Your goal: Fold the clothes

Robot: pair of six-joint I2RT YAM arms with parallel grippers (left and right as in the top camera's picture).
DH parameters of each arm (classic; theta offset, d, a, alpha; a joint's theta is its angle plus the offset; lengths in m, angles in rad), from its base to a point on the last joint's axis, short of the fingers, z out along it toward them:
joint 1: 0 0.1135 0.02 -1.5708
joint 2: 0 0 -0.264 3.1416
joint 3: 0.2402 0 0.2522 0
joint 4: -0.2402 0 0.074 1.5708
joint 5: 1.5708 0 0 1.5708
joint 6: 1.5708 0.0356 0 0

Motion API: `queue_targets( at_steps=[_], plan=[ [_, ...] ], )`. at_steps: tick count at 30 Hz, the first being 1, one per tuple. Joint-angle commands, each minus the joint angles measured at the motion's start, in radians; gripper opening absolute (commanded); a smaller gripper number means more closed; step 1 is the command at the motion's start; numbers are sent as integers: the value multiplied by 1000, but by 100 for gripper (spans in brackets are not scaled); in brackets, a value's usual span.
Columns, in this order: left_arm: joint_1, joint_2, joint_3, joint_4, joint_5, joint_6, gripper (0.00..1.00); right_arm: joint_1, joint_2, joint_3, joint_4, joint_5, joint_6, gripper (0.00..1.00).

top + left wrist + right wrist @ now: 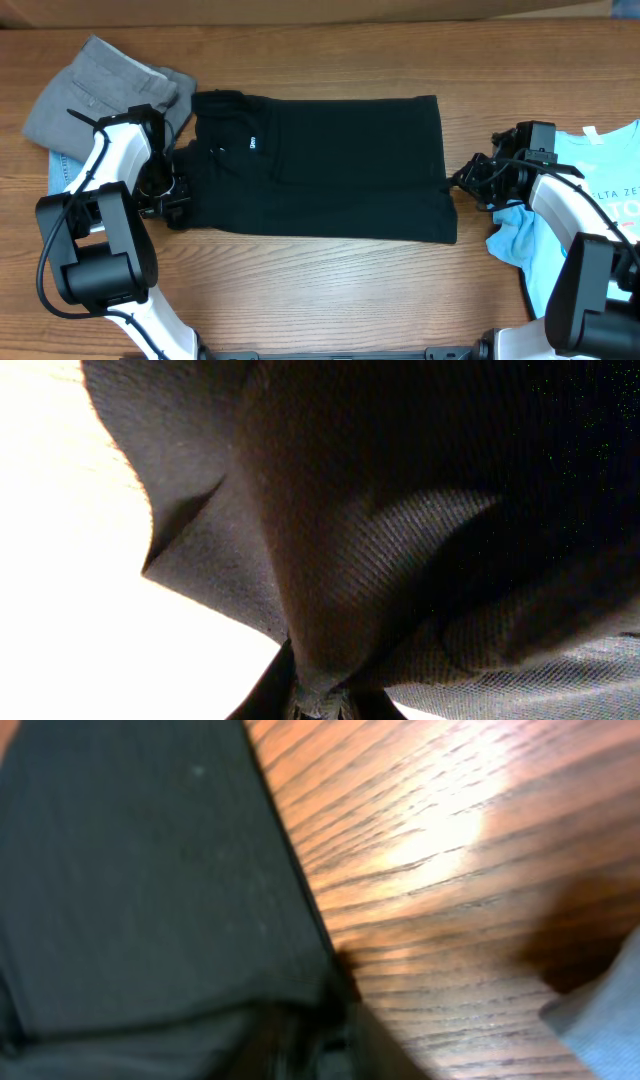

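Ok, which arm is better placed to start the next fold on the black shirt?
Probably left: the left gripper holds the black T-shirt bunched in its jaws at the shirt's left end. The right gripper sits at the right edge, grip unclear.

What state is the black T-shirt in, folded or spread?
Partly folded: black T-shirt lies as a flat rectangle, no sleeves sticking out.
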Motion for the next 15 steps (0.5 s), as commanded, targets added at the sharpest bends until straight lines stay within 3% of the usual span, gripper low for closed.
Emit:
queue_targets(
  at_steps=[1,4,7,10,12,15],
  plan=[
    [-3,7,19,1,-32,-1,15,-9,-2,23,5,-30,-27,52],
    [-3,6,19,0,-31,-1,21,-23,-2,23,-35,-27,-25,59],
    [-3,6,19,0,-24,0,29,-43,-2,23,-144,-16,-10,58],
    [-3,7,19,2,1,0,40,-46,-2,20,-253,-10,-14,53],
    [-3,6,19,5,3,0,42,-40,-2,7,-288,-4,-19,43],
    [-7,7,19,17,3,0,42,-21,-2,-30,-283,-8,-18,40]
  ],
)
